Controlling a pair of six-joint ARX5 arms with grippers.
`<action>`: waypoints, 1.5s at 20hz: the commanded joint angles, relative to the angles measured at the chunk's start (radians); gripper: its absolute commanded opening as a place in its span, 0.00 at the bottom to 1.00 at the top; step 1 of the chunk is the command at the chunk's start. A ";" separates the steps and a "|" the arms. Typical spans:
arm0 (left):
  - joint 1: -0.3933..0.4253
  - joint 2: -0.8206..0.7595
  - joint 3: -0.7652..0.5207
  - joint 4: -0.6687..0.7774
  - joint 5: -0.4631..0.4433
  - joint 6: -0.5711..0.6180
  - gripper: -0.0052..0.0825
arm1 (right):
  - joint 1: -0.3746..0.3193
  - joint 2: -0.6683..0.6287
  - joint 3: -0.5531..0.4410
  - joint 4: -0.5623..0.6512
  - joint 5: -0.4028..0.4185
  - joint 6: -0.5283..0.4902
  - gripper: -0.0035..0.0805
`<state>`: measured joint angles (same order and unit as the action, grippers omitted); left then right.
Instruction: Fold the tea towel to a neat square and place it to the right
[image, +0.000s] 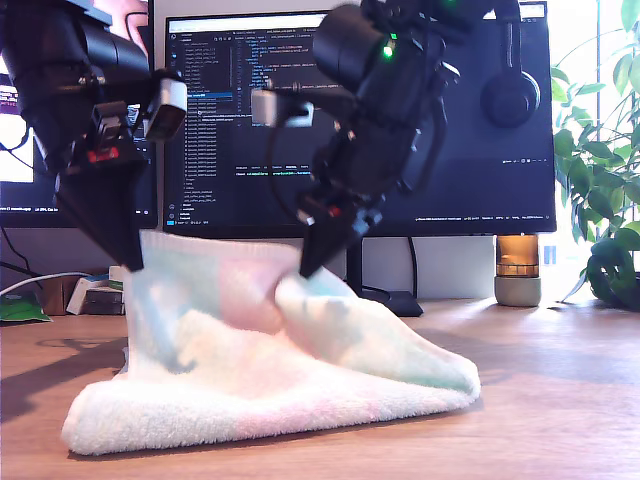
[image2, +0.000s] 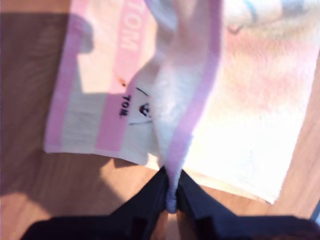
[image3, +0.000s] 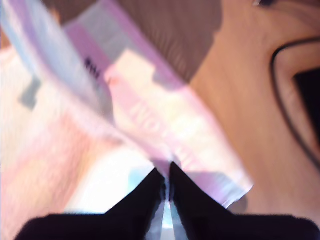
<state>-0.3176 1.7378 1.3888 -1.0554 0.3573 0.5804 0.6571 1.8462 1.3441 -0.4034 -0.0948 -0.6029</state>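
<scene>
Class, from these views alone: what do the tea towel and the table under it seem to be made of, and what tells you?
The tea towel: likely terry cloth, matt; its fuzzy, looped-looking pile and soft slumping folds suggest this, with a smoother woven-looking pink band. The table: wood or wood-look laminate, slightly glossy; brown grain lines and a light sheen show, but which one cannot be told.

Bright daylight came in from the exterior view's right, where the window (image: 620, 40) glowed white and washed out. The wooden table (image: 560, 400) shone there. Dark arm shadows lay on the table at the lower left of that frame. Both wrist views were blurry, and the tea towel (image2: 260, 125) glared almost white in them.
</scene>
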 joint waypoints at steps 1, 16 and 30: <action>0.010 -0.005 0.046 -0.019 0.002 -0.007 0.03 | 0.005 0.003 0.008 0.002 -0.004 -0.013 0.03; 0.024 0.156 0.163 -0.151 0.132 -0.051 0.03 | -0.016 0.003 0.008 0.039 -0.019 -0.026 0.03; 0.094 0.219 0.162 -0.088 0.054 -0.066 0.03 | -0.016 0.061 0.008 0.115 0.005 -0.031 0.03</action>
<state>-0.2218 1.9289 1.5665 -1.1534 0.4099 0.5209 0.6422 1.8622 1.3468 -0.2916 -0.0944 -0.6300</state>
